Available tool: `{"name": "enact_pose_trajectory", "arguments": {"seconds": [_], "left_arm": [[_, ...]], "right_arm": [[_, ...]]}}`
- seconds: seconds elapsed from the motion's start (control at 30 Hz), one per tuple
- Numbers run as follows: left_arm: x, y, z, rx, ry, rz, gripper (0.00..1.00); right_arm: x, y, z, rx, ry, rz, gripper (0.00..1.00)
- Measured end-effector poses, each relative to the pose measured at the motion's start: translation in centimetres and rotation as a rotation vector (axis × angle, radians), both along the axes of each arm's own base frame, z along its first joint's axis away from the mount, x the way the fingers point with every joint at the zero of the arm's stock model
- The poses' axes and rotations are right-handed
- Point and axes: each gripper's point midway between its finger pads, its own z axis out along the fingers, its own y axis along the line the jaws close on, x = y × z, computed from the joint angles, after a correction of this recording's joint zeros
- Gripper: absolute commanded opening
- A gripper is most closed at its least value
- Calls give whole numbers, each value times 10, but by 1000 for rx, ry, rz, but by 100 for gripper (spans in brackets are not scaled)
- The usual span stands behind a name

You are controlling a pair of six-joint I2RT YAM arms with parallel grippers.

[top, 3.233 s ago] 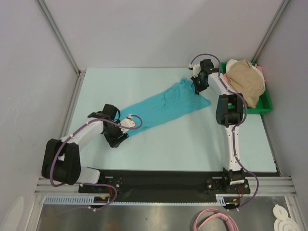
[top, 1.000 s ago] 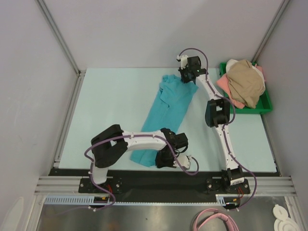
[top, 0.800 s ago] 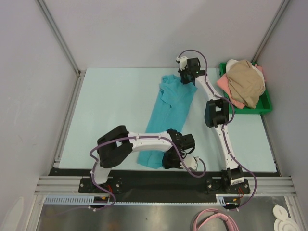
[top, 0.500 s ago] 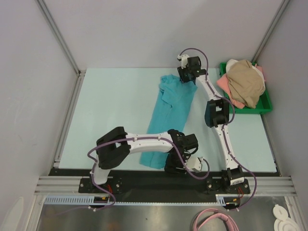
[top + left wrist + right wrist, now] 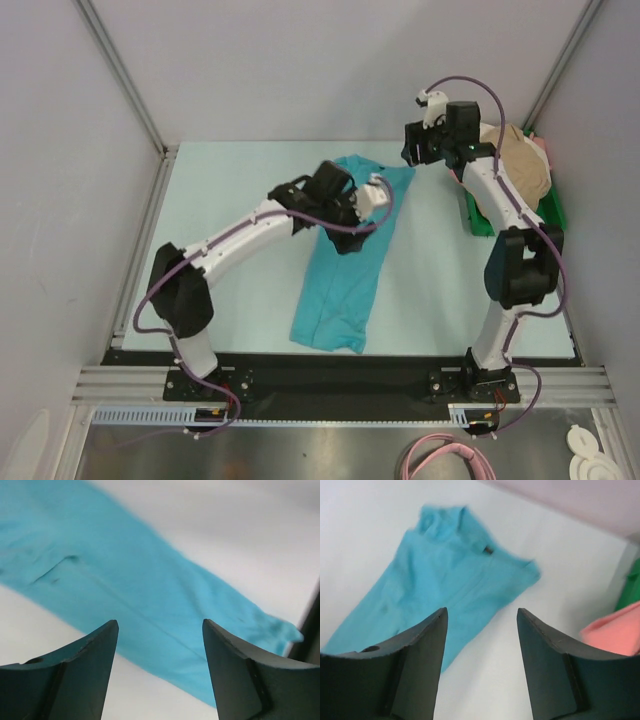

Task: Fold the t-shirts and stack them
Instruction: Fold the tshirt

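A teal t-shirt (image 5: 345, 270) lies in a long folded strip on the table, collar end at the back, hem near the front edge. My left gripper (image 5: 347, 236) hovers open over its upper half; in the left wrist view (image 5: 160, 625) the teal cloth (image 5: 125, 590) shows well below, nothing between the fingers. My right gripper (image 5: 413, 150) hangs open above the table to the right of the collar. Its wrist view (image 5: 481, 612) looks down on the teal shirt (image 5: 445, 575). A tan t-shirt (image 5: 525, 165) and a pink one (image 5: 545, 148) are heaped at the back right.
A green tray (image 5: 548, 215) under the heap stands at the back right, against the wall; its edge (image 5: 632, 587) and the pink cloth (image 5: 615, 635) show in the right wrist view. The black base rail (image 5: 330, 372) runs along the near edge.
The right gripper opened. The left arm swung from the hem at the front edge up over the shirt's upper half. The right arm rose.
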Motion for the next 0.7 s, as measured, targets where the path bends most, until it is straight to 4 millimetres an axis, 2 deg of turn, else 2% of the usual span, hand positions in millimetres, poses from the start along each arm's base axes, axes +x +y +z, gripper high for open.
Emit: {"name": "enact_pose_trajectory", "arguments": {"seconds": [0.03,0.13,0.23,0.33,0.4,0.47,0.57,0.7], "left_arm": [[24,9,-4,-18,16,71,74],[90,37,-27,-69,68,255,76],[138,62,-52,-101,125,382,77],[178,63,-58,-170,163,437,76],[201,60,-56,-242,210,460,76],[224,54,-50,-343,270,471,76],[256,57,-47,-476,357,506,75],[293,76,-64,-563,438,584,74]], "right_arm": [[-19,3,5,16,-1,24,64],[-63,9,-11,45,63,79,64],[-108,13,-53,61,189,123,64],[-144,14,-92,68,319,153,65],[-161,15,-106,72,376,170,65],[-172,16,-109,79,401,185,65],[-184,18,-101,96,391,209,65],[-192,23,-86,120,359,239,65]]}}
